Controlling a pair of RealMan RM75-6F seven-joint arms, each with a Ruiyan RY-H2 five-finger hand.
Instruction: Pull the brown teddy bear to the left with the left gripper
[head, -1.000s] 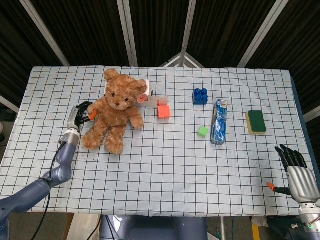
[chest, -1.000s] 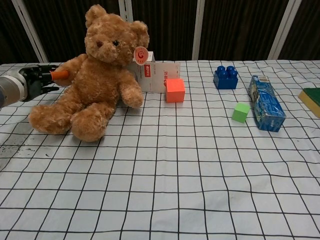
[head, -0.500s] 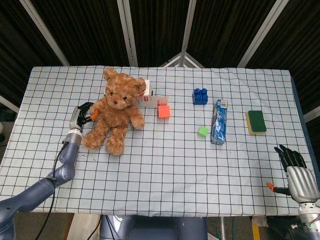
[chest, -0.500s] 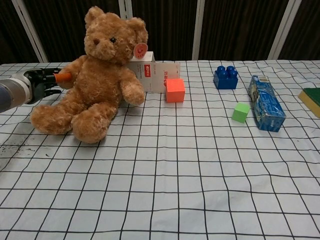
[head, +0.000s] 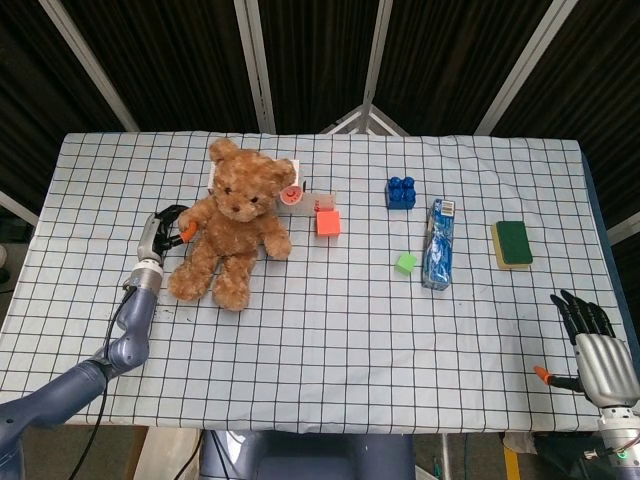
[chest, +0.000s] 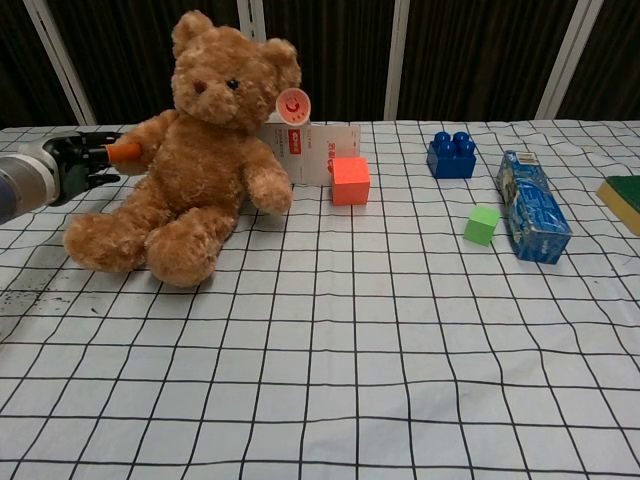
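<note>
A brown plush teddy bear (head: 233, 222) sits upright on the left part of a table covered with a white cloth with a black grid (head: 330, 340), its legs stretched toward the robot. The left hand (head: 165, 231), dark with orange fingertips, sits at the bear's outstretched arm and its fingers are clamped on the paw; the chest view shows this most plainly, with an orange fingertip (chest: 122, 152) pressed into the fur.

Only the head view shows the right hand (head: 592, 345), low at the table's near right corner, well apart from everything else, its dark fingers spread and holding nothing. The chest view does not include it. The head view also shows the whole green sponge with a yellow base (head: 512, 243) near the right edge, while the chest view catches just its corner.

The chest view shows what the bear partly hides from above: a white cardboard box with red print (chest: 308, 152) standing just behind the bear's shoulder, with a round red-and-white tag (chest: 294, 105) at the bear's ear in front of it. A coral-orange cube (head: 327, 222) stands just beside the box. Further right lie a blue studded toy brick (head: 401, 191), a small green cube (head: 405, 263) and a blue crinkled packet (head: 437, 245), the cube near the packet's left side.
</note>
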